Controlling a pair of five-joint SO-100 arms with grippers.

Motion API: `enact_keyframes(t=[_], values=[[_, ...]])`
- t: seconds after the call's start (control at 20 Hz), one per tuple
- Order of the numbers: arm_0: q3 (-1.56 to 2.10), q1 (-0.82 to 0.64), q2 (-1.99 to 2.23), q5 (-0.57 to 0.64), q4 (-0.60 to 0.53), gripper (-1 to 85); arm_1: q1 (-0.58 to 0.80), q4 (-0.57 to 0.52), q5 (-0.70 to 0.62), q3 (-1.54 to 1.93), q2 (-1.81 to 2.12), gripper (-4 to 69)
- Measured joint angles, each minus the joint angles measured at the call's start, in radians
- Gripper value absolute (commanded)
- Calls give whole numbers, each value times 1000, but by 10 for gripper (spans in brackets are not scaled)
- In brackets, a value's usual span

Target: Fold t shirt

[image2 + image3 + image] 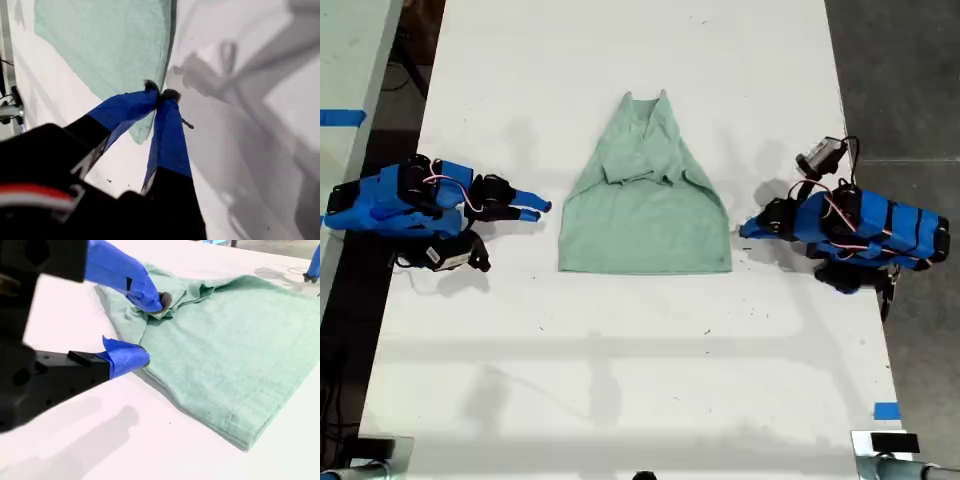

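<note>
**T shirt flat, both arms at its sides**

The t shirt (645,215) lies flat mid-worktop (620,380), sleeves folded in, neck toward the exterior view's top. My first claw (161,95) is at the exterior view's right, tips pressed together on nothing, just beside the hem corner. My second claw (147,330) is at the exterior view's left, jaws apart, short of the cloth.
</note>
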Motion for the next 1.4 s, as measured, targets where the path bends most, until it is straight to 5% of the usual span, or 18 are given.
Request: enact_keyframes(t=[0.1,0.25,0.45,0.8,0.95,1.2,1.4], values=[[0,0,0,0,0,140,-12,0,-11,-3,0,51],[0,0,0,0,0,140,-26,0,-51,-78,-87,189],[0,0,0,0,0,140,26,-35,-106,-307,-469,206],[0,0,0,0,0,140,49,-425,-184,-382,-1066,221],[0,0,0,0,0,141,49,-486,-236,-474,-1239,0],[0,0,0,0,0,141,49,-503,-265,-517,-1287,-5],[0,0,0,0,0,141,64,-258,-311,-686,-1224,-5]])
